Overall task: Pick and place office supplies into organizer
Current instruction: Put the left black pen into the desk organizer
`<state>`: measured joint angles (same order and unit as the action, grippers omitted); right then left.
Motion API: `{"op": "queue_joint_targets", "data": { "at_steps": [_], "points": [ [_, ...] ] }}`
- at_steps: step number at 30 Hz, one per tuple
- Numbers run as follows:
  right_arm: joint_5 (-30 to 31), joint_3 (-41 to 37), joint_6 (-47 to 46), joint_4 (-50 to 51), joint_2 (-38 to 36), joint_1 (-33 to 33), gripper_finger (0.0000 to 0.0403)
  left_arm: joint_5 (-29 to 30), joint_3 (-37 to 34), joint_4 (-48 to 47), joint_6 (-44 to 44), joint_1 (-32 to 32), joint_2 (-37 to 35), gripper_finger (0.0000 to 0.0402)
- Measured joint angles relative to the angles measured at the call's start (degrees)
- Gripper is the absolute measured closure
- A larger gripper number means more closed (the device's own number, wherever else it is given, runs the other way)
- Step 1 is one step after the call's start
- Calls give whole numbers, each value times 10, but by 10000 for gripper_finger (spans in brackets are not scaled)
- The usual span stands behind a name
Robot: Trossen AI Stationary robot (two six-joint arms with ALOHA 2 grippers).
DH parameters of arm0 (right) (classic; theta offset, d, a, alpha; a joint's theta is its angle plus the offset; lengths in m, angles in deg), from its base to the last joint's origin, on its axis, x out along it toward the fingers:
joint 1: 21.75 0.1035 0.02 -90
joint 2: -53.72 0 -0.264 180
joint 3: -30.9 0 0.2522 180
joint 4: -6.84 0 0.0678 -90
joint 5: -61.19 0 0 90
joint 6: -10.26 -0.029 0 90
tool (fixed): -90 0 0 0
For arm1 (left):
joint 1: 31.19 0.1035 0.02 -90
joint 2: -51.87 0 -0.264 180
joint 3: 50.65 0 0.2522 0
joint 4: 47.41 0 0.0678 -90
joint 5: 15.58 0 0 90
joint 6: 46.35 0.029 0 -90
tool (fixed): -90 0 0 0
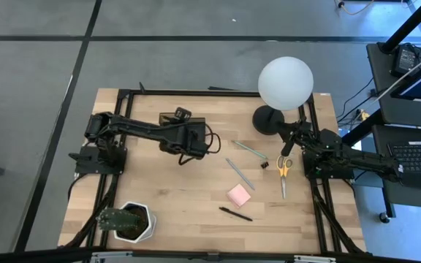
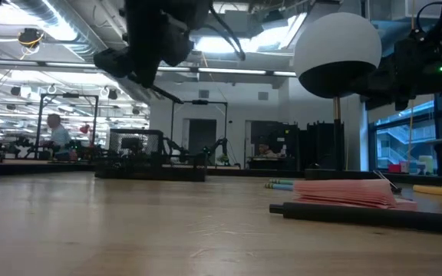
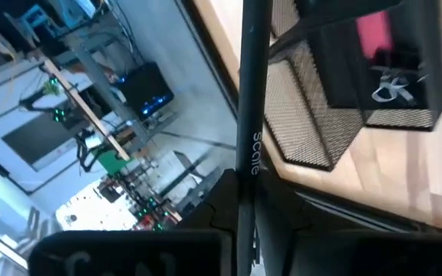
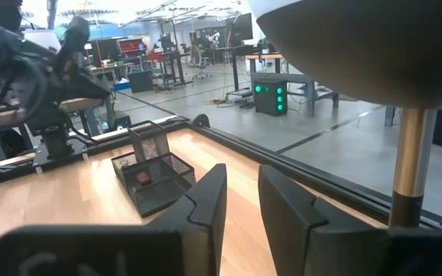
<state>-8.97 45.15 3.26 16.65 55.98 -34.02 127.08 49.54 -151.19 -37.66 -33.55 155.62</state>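
Note:
My left gripper point(image 3: 240, 211) is shut on a black pen point(image 3: 250, 84) and hangs above the table's middle left point(image 1: 188, 139). Just past it in the left wrist view is the black mesh organizer point(image 3: 336, 100), holding a pink eraser point(image 3: 374, 34) and a binder clip point(image 3: 394, 88). My right gripper point(image 4: 242, 203) waits, open, by the lamp base at the right. On the table lie yellow-handled scissors point(image 1: 283, 172), two pencils point(image 1: 240, 174), a pink sticky pad point(image 1: 239, 195), another black pen point(image 1: 235, 213) and a binder clip point(image 1: 264, 165). My left gripper pinches the black pen between its two fingers, just behind the printed lettering point(image 3: 254, 153). The fingers lie along the pen, and most of its length sticks out ahead of them. The pen is lifted clear of the table; its back end is hidden by the gripper.
A white globe lamp point(image 1: 286, 82) with a black base point(image 1: 267, 119) stands at the far right. A white plant pot point(image 1: 134, 221) sits at the near left corner. Bare wood lies in the near middle of the table point(image 1: 188, 197). A person point(image 2: 54, 132) shows far off in the room.

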Motion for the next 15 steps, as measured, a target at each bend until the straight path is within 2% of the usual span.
{"op": "queue_joint_targets", "data": {
  "at_steps": [15],
  "points": [
    [0, 0, 0, 0, 0, 0, 322, 32, -59, 0, 9, 73, -4, 384]
  ]
}}
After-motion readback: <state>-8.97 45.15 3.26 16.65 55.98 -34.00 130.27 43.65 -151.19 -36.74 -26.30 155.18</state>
